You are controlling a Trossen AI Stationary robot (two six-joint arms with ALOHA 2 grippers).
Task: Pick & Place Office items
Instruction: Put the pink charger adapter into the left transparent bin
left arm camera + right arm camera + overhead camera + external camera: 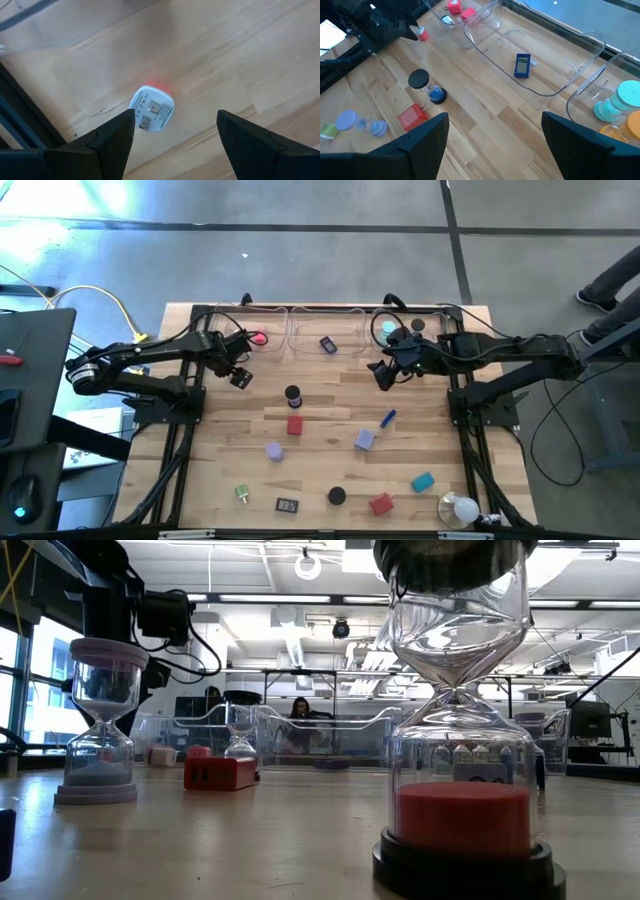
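We see a few items already in the trays [300, 340]; most lie loose nearby. Left gripper [240, 376] and right gripper [383, 374] gape empty.

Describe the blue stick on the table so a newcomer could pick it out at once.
Start at the right arm's base on the wooden table, seen from above, then look toward the table's middle. There the blue stick lies slanted on bare wood, just above a lavender block. It is the only long, thin, bright blue piece; its neighbours are chunky blocks or round caps.

black-based hourglass [460, 710] top cut off
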